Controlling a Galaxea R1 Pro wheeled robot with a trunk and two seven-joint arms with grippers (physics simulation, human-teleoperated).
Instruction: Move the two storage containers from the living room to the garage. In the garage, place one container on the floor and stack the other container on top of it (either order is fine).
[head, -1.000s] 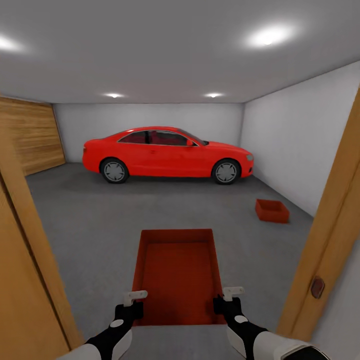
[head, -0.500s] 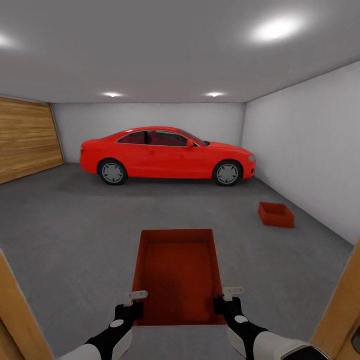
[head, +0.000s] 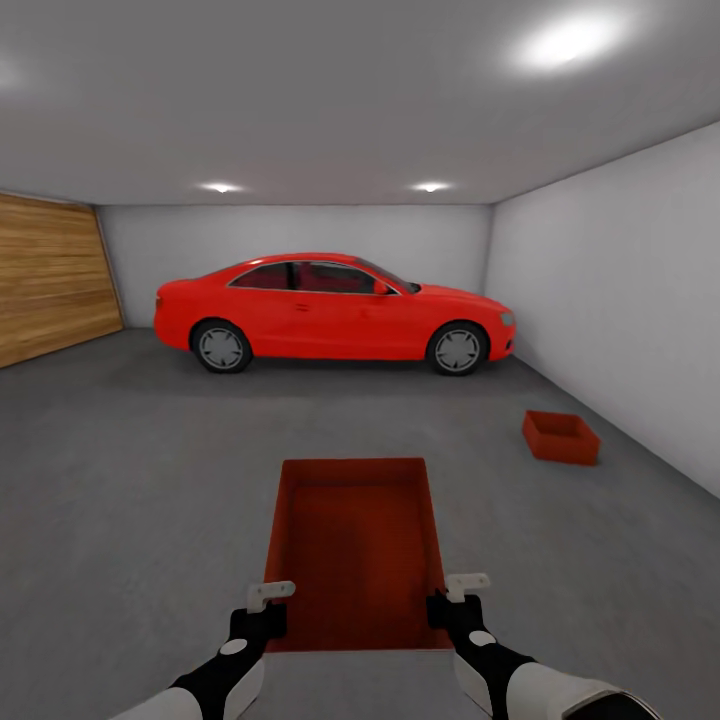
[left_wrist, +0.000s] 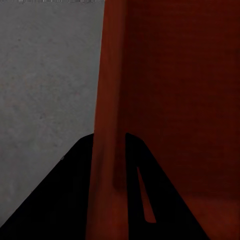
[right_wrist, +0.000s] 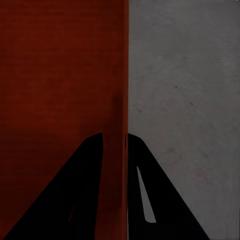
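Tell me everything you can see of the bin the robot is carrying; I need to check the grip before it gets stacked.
The carried bin is an orange-red, open-topped rectangular box with plain straight walls and no lid, plastic-looking and empty. It is held level in front of the robot, long side pointing ahead, above the grey floor. The left hand pinches its left wall near the near corner, and the right hand pinches its right wall; each wrist view shows a wall between two dark fingers. Nothing else touches it.

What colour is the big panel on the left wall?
Light brown wood with horizontal planks, best seen in the head view.
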